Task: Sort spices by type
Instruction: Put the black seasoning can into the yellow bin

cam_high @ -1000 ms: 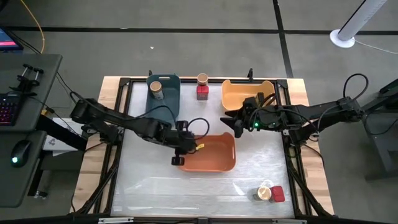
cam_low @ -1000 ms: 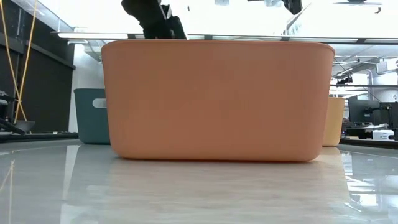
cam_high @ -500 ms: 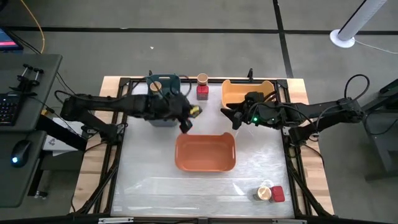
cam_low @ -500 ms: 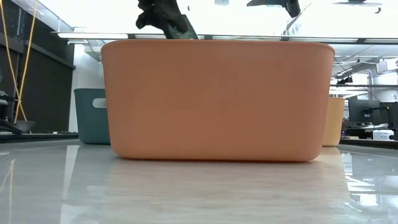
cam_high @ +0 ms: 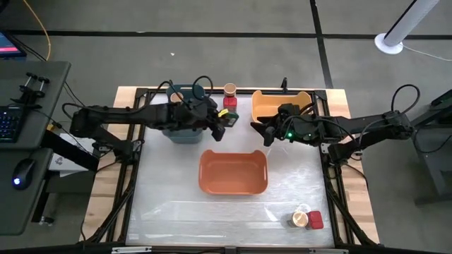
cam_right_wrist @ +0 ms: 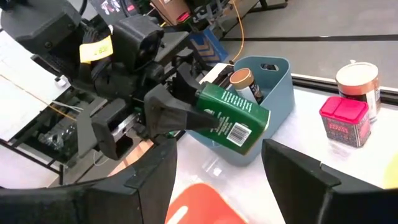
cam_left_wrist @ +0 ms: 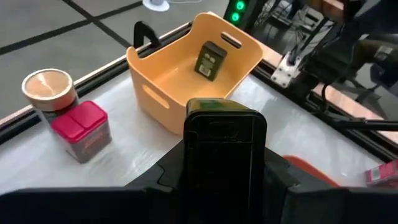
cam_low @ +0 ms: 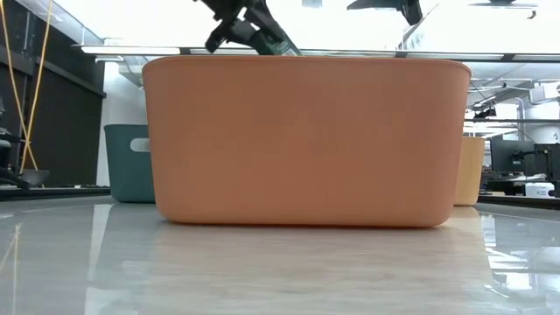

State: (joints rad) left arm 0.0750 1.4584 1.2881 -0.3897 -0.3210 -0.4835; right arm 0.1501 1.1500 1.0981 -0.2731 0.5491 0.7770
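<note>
My left gripper (cam_high: pixel 223 120) is shut on a dark green blocky tin (cam_right_wrist: pixel 231 119), held in the air between the blue bin (cam_right_wrist: pixel 268 93) and the yellow bin (cam_left_wrist: pixel 186 74). A second dark container (cam_left_wrist: pixel 210 60) lies inside the yellow bin. A dark jar with a tan lid (cam_right_wrist: pixel 241 79) stands in the blue bin. One tan-lidded jar (cam_high: pixel 230 89) and a red square tin (cam_high: pixel 229 104) stand at the far edge; another jar (cam_high: pixel 301 219) and red tin (cam_high: pixel 316 220) sit near the right corner. My right gripper (cam_high: pixel 263 132) hovers open beside the yellow bin. My left gripper pinches the dark green tin between its two fingers (cam_right_wrist: pixel 169 107), which are on its end nearest the wrist (cam_right_wrist: pixel 204 106). The fingers come nearly level from the table's left and lie along the tin. The tin is lifted clear and sticks out forward, slightly tilted.
The orange bin (cam_high: pixel 234 172) sits mid-table, below and nearer than both grippers, and fills the low view (cam_low: pixel 306 140). A black frame rail (cam_high: pixel 212 90) runs along the far edge. There is bare table surface (cam_high: pixel 212 212) on the near side.
My left gripper has risen from the orange bin's left side and travelled toward the far edge and rightward, carrying the dark green tin lifted clear. It now points toward the yellow bin.
</note>
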